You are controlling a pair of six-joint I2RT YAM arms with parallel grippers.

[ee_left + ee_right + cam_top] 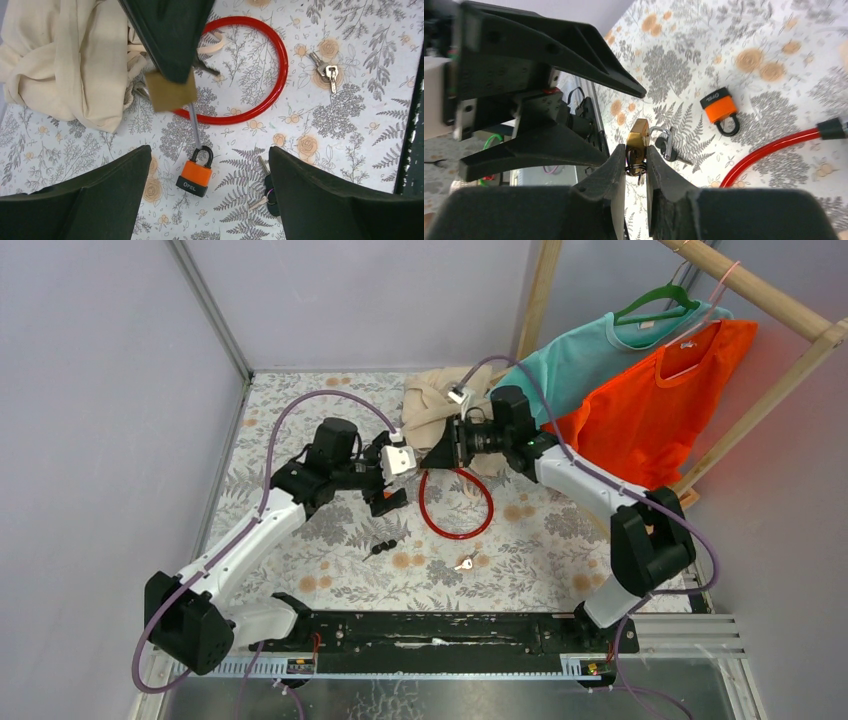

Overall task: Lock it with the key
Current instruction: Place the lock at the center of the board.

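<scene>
My right gripper [636,159] is shut on a small brass padlock [639,136] with a silver shackle. A key ring sits at the lock's near end, between the fingers. The lock hangs above the table, and the left wrist view shows it [170,91] under the right gripper's black fingers. My left gripper [210,200] is open and empty, its fingers spread wide just in front of the brass padlock. An orange padlock [196,175] lies on the table below it. A black-headed key bunch [267,192] lies beside the right finger. In the top view the two grippers, left [388,480] and right [432,455], meet mid-table.
A red cable loop [457,502] lies on the flowered cloth, with silver keys [464,563] nearer the arms. A beige cloth bag [435,405] lies at the back. A teal shirt [580,355] and an orange shirt [665,405] hang on a wooden rack at the right.
</scene>
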